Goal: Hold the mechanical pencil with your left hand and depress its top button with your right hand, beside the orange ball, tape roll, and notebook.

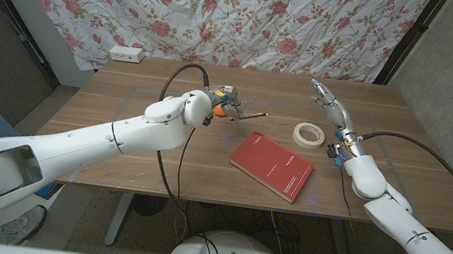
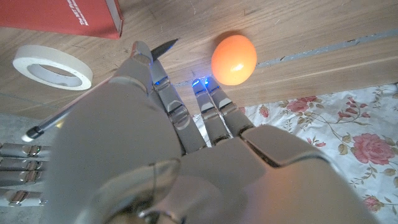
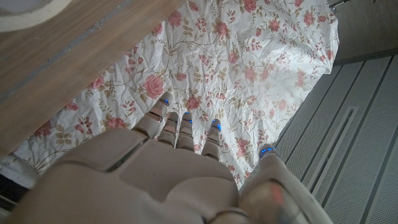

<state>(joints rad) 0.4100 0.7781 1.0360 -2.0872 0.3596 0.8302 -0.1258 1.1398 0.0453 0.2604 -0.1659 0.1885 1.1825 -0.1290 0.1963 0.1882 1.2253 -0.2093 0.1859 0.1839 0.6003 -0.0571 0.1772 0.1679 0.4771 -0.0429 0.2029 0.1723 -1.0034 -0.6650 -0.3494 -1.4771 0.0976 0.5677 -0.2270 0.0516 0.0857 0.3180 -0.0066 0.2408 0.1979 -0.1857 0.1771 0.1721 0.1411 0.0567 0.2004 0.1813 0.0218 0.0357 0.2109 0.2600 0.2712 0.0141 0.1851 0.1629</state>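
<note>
A: Head view first. Left hand (image 1: 217, 101) is up over the table's far-left part w/ the mechanical pencil (image 1: 250, 113) sticking out sideways past its fingers, toward the tape roll (image 1: 309, 135). Fingers look curled round the pencil's near end, so it's gripped.

B: Left wrist view agrees? I see the left hand's fingers (image 2: 168, 99) bent in, a dark tip (image 2: 163, 46) poking out beyond them and a shaft end (image 2: 34, 131) on the thumb side.

A: Yep, same pencil, crossing under the fingers. Orange ball (image 2: 234, 58) sits just past the fingertips, on the wood, not touched. In head view the ball (image 1: 221, 110) is mostly hidden behind that hand.

B: Right hand?

A: Right hand (image 1: 333, 106) is raised, fingers stretched out and apart, holding nothing, touching nothing. Well apart from the pencil's end. Right wrist view: fingers (image 3: 177, 127) straight, pointing at the floral cloth (image 3: 249, 56).

B: Rest of the table?

A: Red notebook (image 1: 271, 165) lies flat, closed, between the two hands, nearer the robot than the fingertips. Tape roll lies flat just beside the notebook's far corner, below the right hand's fingers. Nothing sits in the roll's hole except table (image 1: 119, 144).
</note>
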